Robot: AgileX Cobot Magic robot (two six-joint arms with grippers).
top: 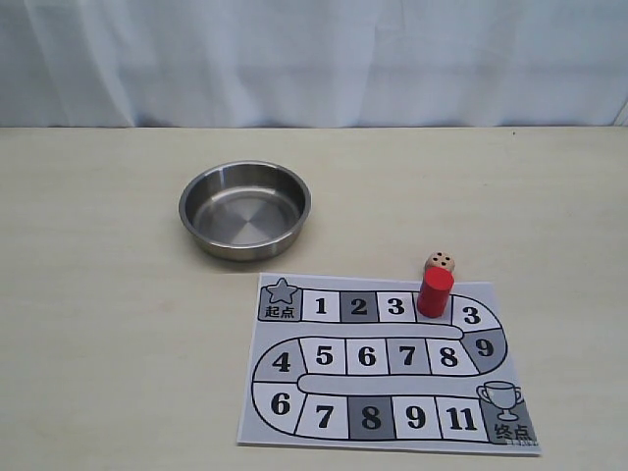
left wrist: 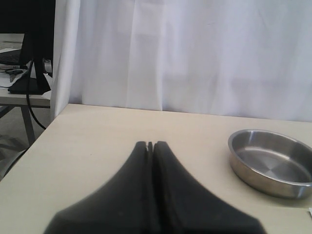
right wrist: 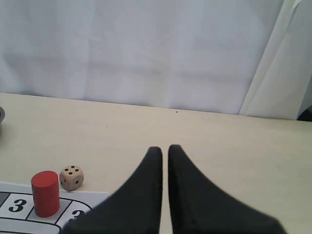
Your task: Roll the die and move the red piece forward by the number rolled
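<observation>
The red piece point(top: 435, 291) stands upright on the game board point(top: 392, 385), top row, on the sq. right after "3", approx. at the bend; the sq. under it is hidden. The die point(top: 441, 262) sits on the table point(top: 98, 324) just behind the piece, off the board's far edge and very near to it; I cannot count its top dots. A steel bowl point(top: 244, 209) is well apart, to the upper left of the board. Left gripper point(left wrist: 150, 144): fingers pressed together, nothing btw. them. Right gripper point(right wrist: 165, 147): nearly closed, only a thin slit, holding nothing, well above the table and far from the die.
</observation>
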